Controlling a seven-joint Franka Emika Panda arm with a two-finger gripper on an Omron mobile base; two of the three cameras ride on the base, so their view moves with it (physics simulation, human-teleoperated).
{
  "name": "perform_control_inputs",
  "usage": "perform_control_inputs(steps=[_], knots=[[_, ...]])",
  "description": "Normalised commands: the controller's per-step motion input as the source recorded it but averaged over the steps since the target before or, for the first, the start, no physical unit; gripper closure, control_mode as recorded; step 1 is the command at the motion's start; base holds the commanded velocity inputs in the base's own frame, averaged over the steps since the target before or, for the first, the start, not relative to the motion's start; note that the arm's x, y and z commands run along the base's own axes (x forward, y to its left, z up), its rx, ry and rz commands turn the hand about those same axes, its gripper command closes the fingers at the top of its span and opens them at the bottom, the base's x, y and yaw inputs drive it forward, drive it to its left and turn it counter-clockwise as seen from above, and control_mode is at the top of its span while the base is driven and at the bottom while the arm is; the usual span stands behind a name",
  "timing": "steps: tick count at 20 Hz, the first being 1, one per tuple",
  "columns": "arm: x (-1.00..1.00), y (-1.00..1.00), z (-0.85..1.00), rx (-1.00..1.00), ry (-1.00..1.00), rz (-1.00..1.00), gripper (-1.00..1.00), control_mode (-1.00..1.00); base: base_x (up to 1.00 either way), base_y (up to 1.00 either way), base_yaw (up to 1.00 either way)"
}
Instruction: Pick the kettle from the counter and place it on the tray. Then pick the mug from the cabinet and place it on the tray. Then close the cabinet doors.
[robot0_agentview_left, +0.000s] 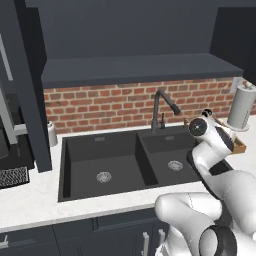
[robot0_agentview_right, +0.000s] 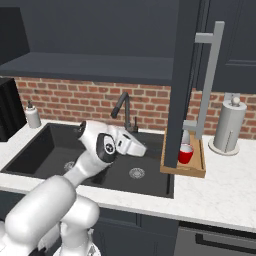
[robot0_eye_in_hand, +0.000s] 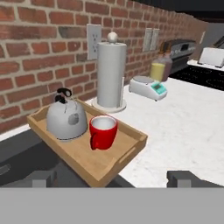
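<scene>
Gripper (robot0_eye_in_hand: 113, 178): jaws spread wide, nothing between them; fingertips (robot0_eye_in_hand: 43, 178) low in the hand view, short of the tray's near corner, clear of everything.
Tray (robot0_eye_in_hand: 127, 153): light-brown wood, raised edges; flat on the white tabletop (robot0_eye_in_hand: 188, 131), just right of the black sink (robot0_agentview_right: 120, 167); ahead of the gripper, near it, not touching.
Kettle (robot0_eye_in_hand: 66, 119): silver-grey, dark knob and handle on top; upright on the tray, left half, toward the brick wall (robot0_eye_in_hand: 39, 57).
Mug (robot0_eye_in_hand: 103, 131): red, white inside, upright on the tray; just beside the kettle on its right, handle toward the gripper; touching the kettle or not, cannot tell.
Mug, right base view (robot0_agentview_right: 185, 153): on the tray, partly hidden behind the door edge.
Cabinet door (robot0_agentview_right: 186, 75): dark charcoal, standing open, edge-on above the tray; long silver bar handle (robot0_agentview_right: 209, 75).
Cabinet (robot0_agentview_left: 135, 30): dark wall unit above the sink, interior shelf in shadow.
Paper-towel roll (robot0_eye_in_hand: 110, 74): tall, white, upright on the tabletop just behind the tray.
Faucet (robot0_agentview_left: 161, 107): dark, at the back of the sink.
Kitchen scale (robot0_eye_in_hand: 148, 87): white with teal panel, on the tabletop beyond the roll.
</scene>
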Motion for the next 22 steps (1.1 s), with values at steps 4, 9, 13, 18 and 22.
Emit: perform_control_inputs(steps=[4,9,13,18,22], knots=[[-0.26,0.43,0.66,0.05,-0.03,-0.17,-1.00,-1.00,0.00,0.00,0.00],[-0.41,0.30,0.64,0.10,-0.09,-0.13,-1.00,-1.00,0.00,0.00,0.00],[-0.64,0.21,0.45,0.16,-0.24,-0.13,-1.00,-1.00,0.00,0.00,0.00],[-0.74,0.17,0.31,0.15,-0.38,-0.15,-1.00,-1.00,0.00,0.00,0.00],[-0.65,0.11,0.32,0.10,-0.37,-0.07,-1.00,-1.00,0.00,0.00,0.00]])
